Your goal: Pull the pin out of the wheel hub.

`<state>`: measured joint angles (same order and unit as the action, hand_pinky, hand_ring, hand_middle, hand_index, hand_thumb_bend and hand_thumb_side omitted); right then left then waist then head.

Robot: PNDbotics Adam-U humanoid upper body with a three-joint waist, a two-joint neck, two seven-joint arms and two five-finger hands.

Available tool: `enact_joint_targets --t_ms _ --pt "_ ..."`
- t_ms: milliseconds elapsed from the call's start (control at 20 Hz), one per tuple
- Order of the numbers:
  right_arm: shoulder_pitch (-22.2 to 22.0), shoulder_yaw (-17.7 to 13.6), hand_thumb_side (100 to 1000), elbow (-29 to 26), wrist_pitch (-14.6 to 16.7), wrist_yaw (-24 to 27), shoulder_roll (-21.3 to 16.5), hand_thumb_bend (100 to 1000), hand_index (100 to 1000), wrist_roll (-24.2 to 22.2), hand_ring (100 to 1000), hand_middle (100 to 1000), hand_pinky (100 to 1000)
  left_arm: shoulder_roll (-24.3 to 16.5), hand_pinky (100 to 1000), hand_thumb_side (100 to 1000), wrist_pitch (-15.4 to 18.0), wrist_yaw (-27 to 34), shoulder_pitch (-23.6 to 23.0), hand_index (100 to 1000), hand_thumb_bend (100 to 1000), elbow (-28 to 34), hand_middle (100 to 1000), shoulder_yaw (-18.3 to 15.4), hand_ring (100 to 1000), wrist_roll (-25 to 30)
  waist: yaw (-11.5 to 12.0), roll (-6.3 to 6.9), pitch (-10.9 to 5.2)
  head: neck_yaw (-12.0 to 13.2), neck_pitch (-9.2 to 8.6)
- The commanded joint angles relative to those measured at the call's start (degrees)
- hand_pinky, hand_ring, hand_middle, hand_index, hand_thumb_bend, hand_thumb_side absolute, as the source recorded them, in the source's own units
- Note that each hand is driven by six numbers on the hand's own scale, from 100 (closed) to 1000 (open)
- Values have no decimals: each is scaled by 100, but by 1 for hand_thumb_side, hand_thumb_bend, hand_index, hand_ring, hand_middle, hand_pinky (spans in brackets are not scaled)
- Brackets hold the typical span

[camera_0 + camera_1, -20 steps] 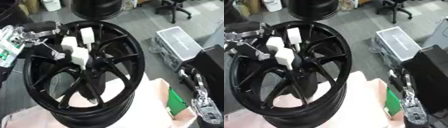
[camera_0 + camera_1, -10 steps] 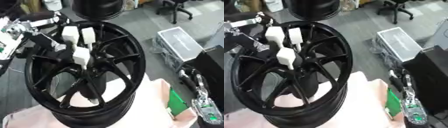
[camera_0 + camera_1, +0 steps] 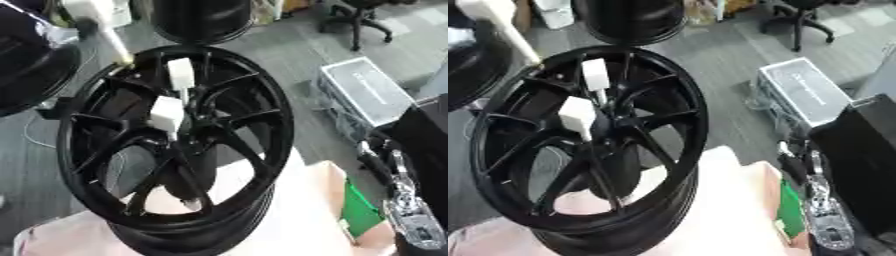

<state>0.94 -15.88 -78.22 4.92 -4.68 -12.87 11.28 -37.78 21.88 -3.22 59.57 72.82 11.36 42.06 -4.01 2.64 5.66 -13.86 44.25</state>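
Left eye view, right hand (image 3: 411,227) low right, beside wheel hub (image 3: 175,145)

Support surface: a pale pink covered top (image 3: 289,220) occupying the lower frame from 6 to 4 o'clock. The black wheel hub (image 3: 175,145) stands tilted on it, lower rim in contact. Grey floor (image 3: 289,65) beyond carries a silver case (image 3: 366,90) at 2 o'clock.

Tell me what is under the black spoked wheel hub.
The black spoked wheel hub rests on a pale pink sheet-like surface. Through the spokes, this pink and grey floor show. What supports the pink surface is covered.
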Motion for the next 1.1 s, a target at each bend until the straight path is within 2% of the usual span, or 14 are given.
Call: enact_joint_targets --t_ms 50,150,250,400,500,550,600,650,700,800,850,1000,1100 --pt "9 -71 505 -40 11 32 -151 100 874 62 551 784 469 -826 525 262 760 194 -344 672 100 308 459 -531 371 990 38 -18 -84 -73 -13" --pt "9 -85 504 -43 14 33 -149 100 874 80 551 782 469 -1120 543 257 623 -2 -829 686 100 209 483 -718 392 990 85 -22 -76 -105 -13" --pt "18 -87 504 -47 18 35 -142 100 874 84 551 782 469 -1233 561 296 577 -448 -1256 704 100 -29 509 -797 415 990 106 -33 -65 -110 -13" --pt "28 -80 504 -55 21 38 -114 100 874 77 551 782 469 -1162 582 335 641 -1341 -1650 750 100 -537 576 -842 447 990 97 -68 -44 -106 -13" --pt "33 -72 505 -55 17 42 -88 100 874 68 551 782 469 -1010 600 415 647 -1905 -1812 802 100 -954 651 -903 473 990 79 -101 -25 -106 -13" --pt "32 -70 504 -57 15 43 -85 100 874 63 550 782 469 -930 608 561 649 -2154 -1861 827 100 -1146 691 -944 486 972 74 -114 -18 -109 -13" --pt "35 -73 503 -63 13 44 -87 100 874 65 550 782 469 -849 612 731 658 -2383 -1897 844 148 -1309 718 -986 496 891 72 -123 -11 -105 -13" --pt "43 -79 503 -70 13 47 -87 100 874 72 550 782 468 -768 610 926 664 -2566 -1932 863 323 -1435 744 -1039 499 709 73 -130 -5 -102 -13" --pt "50 -78 503 -77 15 51 -83 100 874 74 550 782 469 -693 611 995 655 -2693 -1968 884 404 -1523 770 -1096 504 440 75 -138 1 -105 -13" --pt "61 -65 503 -85 15 47 -70 100 874 58 550 782 469 -576 610 1000 576 -2889 -2054 906 514 -1619 811 -1196 506 -274 71 -149 12 -110 -13" --pt "66 -65 503 -88 14 44 -67 100 874 56 550 782 469 -537 610 1000 523 -2993 -2094 914 540 -1660 823 -1217 506 -620 64 -149 16 -105 -13" --pt "67 -71 504 -96 11 41 -57 100 874 65 550 782 469 -458 605 1000 409 -3207 -2179 917 562 -1774 818 -1249 499 -1472 64 -146 28 -104 -13" --pt "65 -67 504 -95 5 38 -52 100 874 60 550 782 469 -441 603 1000 354 -3224 -2226 915 570 -1824 818 -1268 496 -1834 67 -146 30 -105 -13"
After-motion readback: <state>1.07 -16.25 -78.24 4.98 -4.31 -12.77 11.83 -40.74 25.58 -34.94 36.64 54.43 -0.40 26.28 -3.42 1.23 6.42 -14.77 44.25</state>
